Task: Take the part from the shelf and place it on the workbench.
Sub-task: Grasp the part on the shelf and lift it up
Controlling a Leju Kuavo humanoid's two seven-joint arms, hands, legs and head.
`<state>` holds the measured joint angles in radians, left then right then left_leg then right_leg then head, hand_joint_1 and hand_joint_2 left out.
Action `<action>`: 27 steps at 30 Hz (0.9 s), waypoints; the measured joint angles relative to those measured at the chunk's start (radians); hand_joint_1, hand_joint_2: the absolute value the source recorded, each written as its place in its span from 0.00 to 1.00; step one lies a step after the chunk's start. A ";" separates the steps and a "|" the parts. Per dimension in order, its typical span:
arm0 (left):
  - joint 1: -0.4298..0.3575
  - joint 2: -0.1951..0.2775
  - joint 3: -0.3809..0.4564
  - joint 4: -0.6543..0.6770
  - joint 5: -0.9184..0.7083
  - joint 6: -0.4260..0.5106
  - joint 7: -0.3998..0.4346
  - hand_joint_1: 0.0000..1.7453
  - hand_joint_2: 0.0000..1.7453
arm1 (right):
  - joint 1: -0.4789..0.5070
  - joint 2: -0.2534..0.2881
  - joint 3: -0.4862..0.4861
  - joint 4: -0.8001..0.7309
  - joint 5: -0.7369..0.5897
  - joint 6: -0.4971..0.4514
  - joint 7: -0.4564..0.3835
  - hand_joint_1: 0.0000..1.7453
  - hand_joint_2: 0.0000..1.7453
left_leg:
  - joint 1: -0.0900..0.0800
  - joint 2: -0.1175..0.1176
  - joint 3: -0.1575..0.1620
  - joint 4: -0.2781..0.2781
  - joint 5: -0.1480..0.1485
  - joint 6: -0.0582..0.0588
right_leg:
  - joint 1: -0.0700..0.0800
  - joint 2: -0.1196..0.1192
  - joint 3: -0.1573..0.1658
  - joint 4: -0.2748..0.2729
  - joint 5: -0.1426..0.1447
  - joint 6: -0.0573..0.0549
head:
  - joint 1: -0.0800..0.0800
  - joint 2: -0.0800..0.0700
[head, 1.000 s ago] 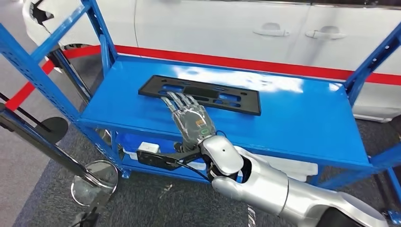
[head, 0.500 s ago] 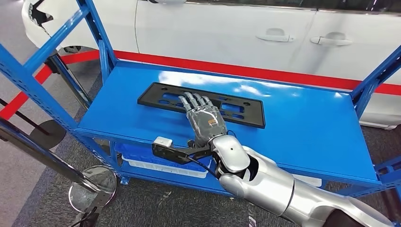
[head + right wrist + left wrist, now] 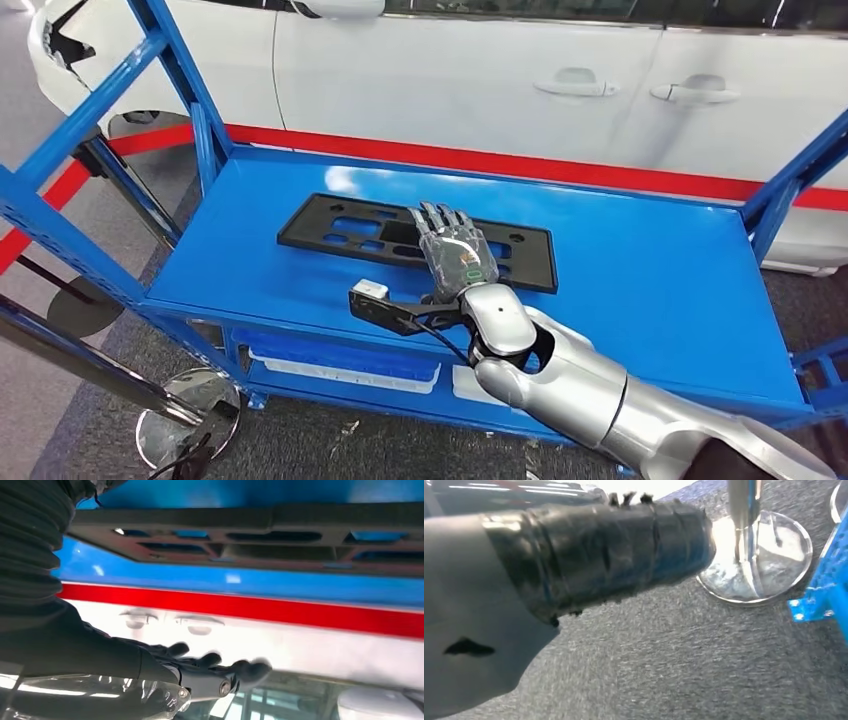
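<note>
A: Head view first. Where is the part?

B: The part (image 3: pixel 415 240), a flat black plate with cut-outs, lies flat on the blue shelf (image 3: pixel 640 260), towards the left and middle of its top level. The right hand (image 3: pixel 455 255) is stretched out over the plate's middle, fingers extended and only slightly apart, palm down. It has hold of nothing; I cannot tell whether the fingertips touch the plate or sit just above it.

A: So what could go wrong?

B: The plate is thin and lies flush on smooth painted metal. A flat hand pressing down may simply push it towards the far edge, where the white car (image 3: pixel 520 90) stands, rather than get under it. If it lifts by one edge, such a long part could tip and slide out of the fingers.

A: Left wrist view?

B: A dark taped cover of the left arm close up, over grey carpet (image 3: pixel 684 650), with a shiny round stand base (image 3: pixel 756 555) near a blue shelf foot. The left hand itself I cannot judge, open or closed.

A: Right wrist view?

B: The part's upper face runs across, with the blue shelf and a red barrier belt beyond. The dark fingers (image 3: pixel 215 667) look straight and free, and blurred. A one-handed lift here looks risky to me.
</note>
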<state>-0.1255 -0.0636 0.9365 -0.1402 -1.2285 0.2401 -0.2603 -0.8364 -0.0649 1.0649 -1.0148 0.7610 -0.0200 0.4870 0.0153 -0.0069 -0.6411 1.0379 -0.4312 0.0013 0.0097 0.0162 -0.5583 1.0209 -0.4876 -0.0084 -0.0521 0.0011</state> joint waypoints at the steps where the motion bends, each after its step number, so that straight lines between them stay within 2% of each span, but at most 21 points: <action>1: 0.001 0.000 0.000 0.000 -0.001 0.000 0.000 0.00 0.00 | 0.001 -0.005 -0.001 0.006 0.000 0.003 0.003 0.00 1.00 | 0.001 -0.001 0.001 0.000 -0.001 0.005 | 0.000 -0.001 -0.001 0.002 -0.004 0.003 | 0.001 0.000; 3: 0.001 -0.001 0.000 0.000 -0.003 -0.001 0.001 0.00 0.00 | 0.001 -0.015 -0.004 0.016 0.000 0.007 0.006 0.00 1.00 | 0.004 0.000 0.010 -0.003 -0.005 0.016 | -0.001 -0.003 -0.020 0.046 -0.029 0.013 | 0.005 0.000; 4: 0.000 -0.002 0.000 0.001 -0.004 -0.001 0.001 0.00 0.00 | 0.001 -0.021 -0.006 0.021 0.000 0.011 0.007 0.00 1.00 | 0.005 0.000 0.014 -0.005 -0.008 0.022 | -0.003 -0.005 -0.046 0.097 -0.051 0.018 | 0.006 0.000; 6: -0.002 -0.002 0.000 0.001 -0.007 -0.001 0.001 0.00 0.00 | 0.006 -0.030 -0.008 0.033 0.000 0.020 0.009 0.00 1.00 | 0.004 0.000 0.020 -0.005 -0.014 0.029 | -0.008 -0.007 -0.125 0.233 -0.094 0.024 | 0.008 0.000; 7: -0.002 -0.002 0.000 0.001 -0.008 -0.001 0.001 0.00 0.00 | 0.010 -0.036 -0.008 0.040 0.000 0.025 0.011 0.00 1.00 | 0.004 0.000 0.023 -0.005 -0.017 0.031 | -0.010 -0.007 -0.160 0.281 -0.100 0.026 | 0.008 0.000; 8: -0.002 -0.002 0.000 0.001 -0.008 -0.001 0.002 0.00 0.00 | 0.013 -0.041 -0.008 0.047 0.000 0.030 0.013 0.00 1.00 | 0.003 0.000 0.026 -0.005 -0.019 0.032 | -0.012 -0.007 -0.179 0.296 -0.088 0.026 | 0.008 0.000; 9: -0.002 -0.002 0.000 0.001 -0.009 -0.001 0.002 0.00 0.00 | 0.015 -0.046 -0.008 0.053 0.000 0.034 0.015 0.00 1.00 | 0.004 -0.001 0.030 -0.005 -0.022 0.031 | -0.012 -0.007 -0.179 0.272 -0.059 0.025 | 0.008 0.000; 11: -0.002 -0.002 0.000 0.001 -0.011 -0.001 0.002 0.00 0.00 | 0.016 -0.055 -0.009 0.061 -0.001 0.038 0.018 0.00 1.00 | 0.004 -0.002 0.038 -0.005 -0.028 0.030 | -0.012 -0.007 -0.142 0.167 0.016 0.020 | 0.008 0.000; 12: -0.002 -0.003 0.000 0.001 -0.011 -0.001 0.002 0.00 0.00 | 0.016 -0.059 -0.011 0.064 -0.001 0.038 0.018 0.00 1.00 | 0.004 -0.002 0.041 -0.005 -0.030 0.028 | -0.012 -0.007 -0.119 0.107 0.044 0.017 | 0.008 0.000; 13: -0.003 -0.003 0.000 0.001 -0.011 -0.001 0.003 0.00 0.00 | 0.016 -0.063 -0.014 0.069 -0.002 0.038 0.019 0.00 1.00 | 0.003 -0.003 0.042 -0.005 -0.032 0.025 | -0.009 -0.006 -0.098 0.061 0.058 0.015 | 0.008 0.000; 15: -0.004 -0.004 0.000 0.001 -0.012 0.000 0.007 0.00 0.00 | 0.016 -0.069 -0.020 0.078 -0.003 0.041 0.020 0.00 1.00 | 0.000 -0.003 0.043 -0.008 -0.035 0.017 | -0.004 -0.005 -0.075 0.012 0.063 0.012 | 0.007 0.000; 17: -0.004 -0.004 0.000 0.001 -0.012 0.003 0.015 0.00 0.00 | 0.018 -0.076 -0.021 0.089 -0.006 0.050 0.022 0.00 1.00 | 0.000 -0.003 0.044 -0.013 -0.035 0.007 | -0.003 -0.004 -0.070 0.002 0.062 0.007 | 0.007 0.000; 19: -0.004 -0.005 0.000 0.001 -0.012 0.006 0.020 0.00 0.00 | 0.019 -0.084 -0.023 0.101 -0.008 0.061 0.023 0.00 1.00 | 0.001 -0.001 0.036 0.007 -0.052 -0.001 | -0.007 -0.004 -0.063 -0.010 0.066 -0.002 | 0.006 0.000; 21: -0.006 -0.005 0.000 0.001 -0.012 0.006 0.019 0.00 0.00 | 0.020 -0.088 -0.025 0.110 -0.011 0.073 0.023 0.00 1.00 | 0.002 0.001 -0.006 0.100 -0.104 -0.005 | -0.009 -0.005 -0.057 -0.016 0.068 -0.011 | 0.004 0.000; 23: -0.006 -0.005 0.000 0.001 -0.014 0.003 0.018 0.00 0.00 | 0.025 -0.090 -0.025 0.115 -0.014 0.084 0.023 0.00 1.00 | 0.002 0.001 -0.069 0.226 -0.152 -0.008 | -0.008 -0.005 -0.055 -0.016 0.066 -0.016 | 0.004 0.000; 24: -0.005 -0.005 0.000 0.001 -0.016 0.002 0.018 0.00 0.00 | 0.028 -0.091 -0.025 0.118 -0.017 0.087 0.023 0.00 1.00 | 0.002 0.002 -0.088 0.258 -0.153 -0.010 | -0.007 -0.005 -0.054 -0.015 0.064 -0.017 | 0.004 0.000; 25: -0.004 -0.005 0.000 0.001 -0.017 0.001 0.018 0.00 0.00 | 0.031 -0.093 -0.025 0.120 -0.018 0.089 0.023 0.00 1.00 | 0.003 0.002 -0.092 0.257 -0.138 -0.010 | -0.007 -0.004 -0.053 -0.013 0.063 -0.018 | 0.004 0.000; 26: -0.004 -0.004 0.000 0.001 -0.017 0.000 0.018 0.00 0.00 | 0.033 -0.095 -0.025 0.122 -0.020 0.091 0.024 0.00 1.00 | 0.003 0.002 -0.076 0.216 -0.106 -0.010 | -0.007 -0.004 -0.052 -0.011 0.060 -0.017 | 0.004 0.000; 27: -0.004 -0.004 0.000 0.001 -0.017 0.000 0.018 0.00 0.00 | 0.033 -0.096 -0.025 0.124 -0.022 0.091 0.024 0.00 1.00 | 0.003 0.002 -0.046 0.150 -0.068 -0.010 | -0.008 -0.003 -0.051 -0.007 0.057 -0.015 | 0.003 0.000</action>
<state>-0.1297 -0.0678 0.9369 -0.1389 -1.2459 0.2397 -0.2423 -0.8031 -0.1608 1.0395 -0.8908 0.7388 0.0711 0.5106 0.0184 -0.0046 -0.6869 1.1881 -0.4995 -0.0082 0.0019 0.0132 -0.6091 1.0143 -0.4311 -0.0236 -0.0486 0.0011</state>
